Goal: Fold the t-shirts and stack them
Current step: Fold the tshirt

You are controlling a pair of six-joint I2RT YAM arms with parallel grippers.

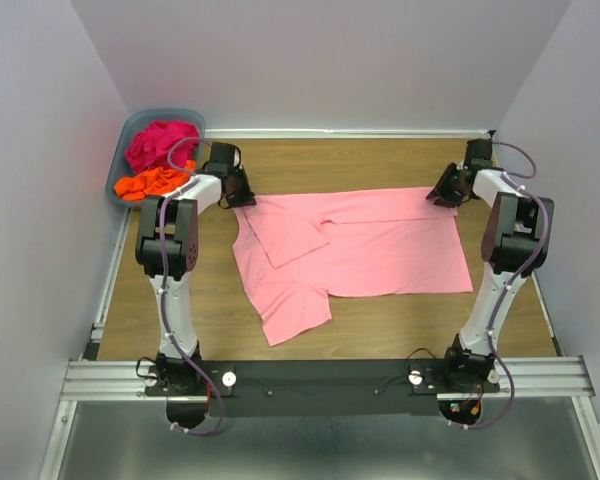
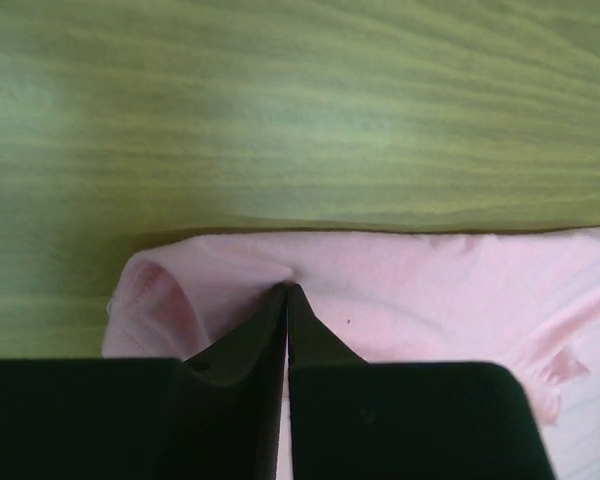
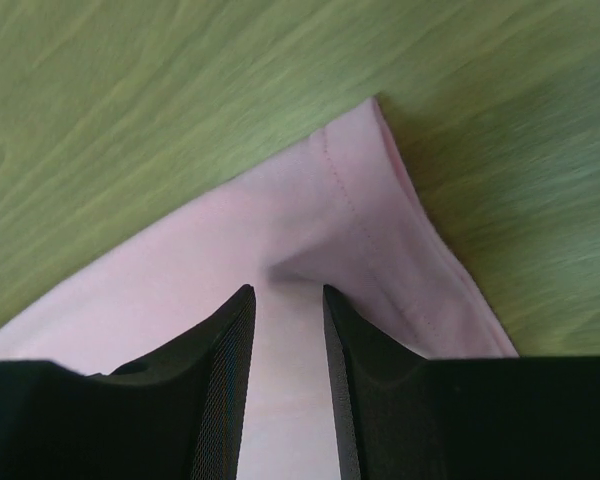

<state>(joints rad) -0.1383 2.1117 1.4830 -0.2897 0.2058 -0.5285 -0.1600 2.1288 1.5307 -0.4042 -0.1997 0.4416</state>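
Observation:
The light pink t-shirt (image 1: 380, 250) lies spread on the wooden table, with a flap folded over on its left half. At its far left corner my left gripper (image 1: 245, 198) is down on the cloth. In the left wrist view the jaws (image 2: 287, 290) meet tip to tip, pinching the pink t-shirt (image 2: 430, 290) near its rounded edge. My right gripper (image 1: 440, 197) sits at the far right corner. There its jaws (image 3: 285, 292) stand apart, astride the pink t-shirt (image 3: 310, 210) just inside the stitched hem. The magenta t-shirt (image 1: 160, 140) and the orange t-shirt (image 1: 152, 182) lie crumpled in the basket.
The grey-blue plastic basket (image 1: 115, 182) stands at the far left corner against the wall. Bare wood (image 1: 380, 160) runs behind the pink shirt up to the back wall. White walls close in both sides, and the arms' rail lies along the near edge.

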